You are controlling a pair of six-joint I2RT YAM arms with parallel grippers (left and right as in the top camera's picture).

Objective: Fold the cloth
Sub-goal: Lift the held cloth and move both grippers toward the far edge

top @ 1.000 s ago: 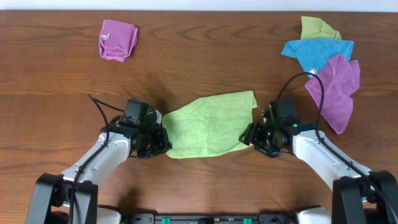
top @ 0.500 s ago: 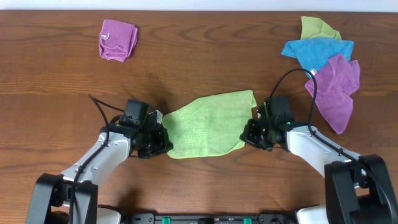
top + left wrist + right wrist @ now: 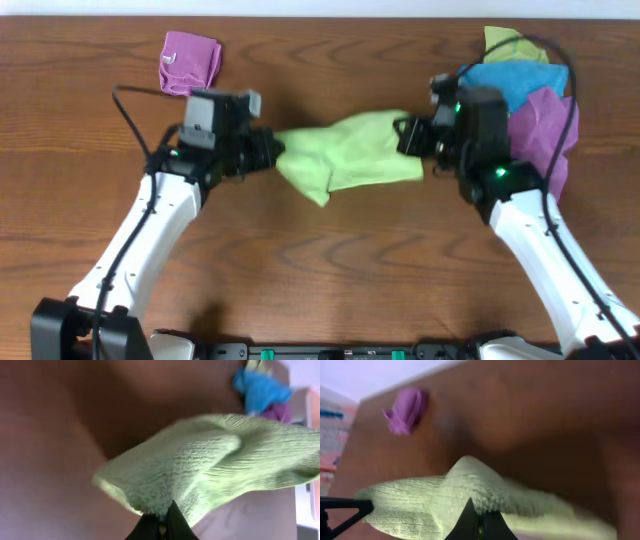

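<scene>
I have the green cloth [image 3: 345, 155] strung between the two arms, just above the middle of the overhead frame. The left pincer [image 3: 272, 152] is pressed together on the cloth's left end, and the right pincer [image 3: 408, 135] is pinching its right end. In each wrist view the dark fingertips meet at the bottom edge with terry fabric bunched right at their tips, so I read both grips as closed on the cloth.

The cloth runs almost level from one grip to the other. It is rumpled rather than flat, and a loose corner droops toward the lower left of its span. From the wrist cameras the fabric appears raised over the brown tabletop [image 3: 330, 260], with a shadow beneath it. I cannot tell whether the drooping corner touches the wood.

In the upper left of the overhead frame a small purple bundle [image 3: 189, 63] sits by itself, right by the left arm. In the upper right lies a loose pile. A yellow-green rag [image 3: 505, 42] is at the top, a blue rag [image 3: 505, 82] overlaps it below, and a purple rag [image 3: 545, 130] lies lower right. The right arm's wrist covers part of this pile. Its black cable loops over the blue and purple rags.
</scene>
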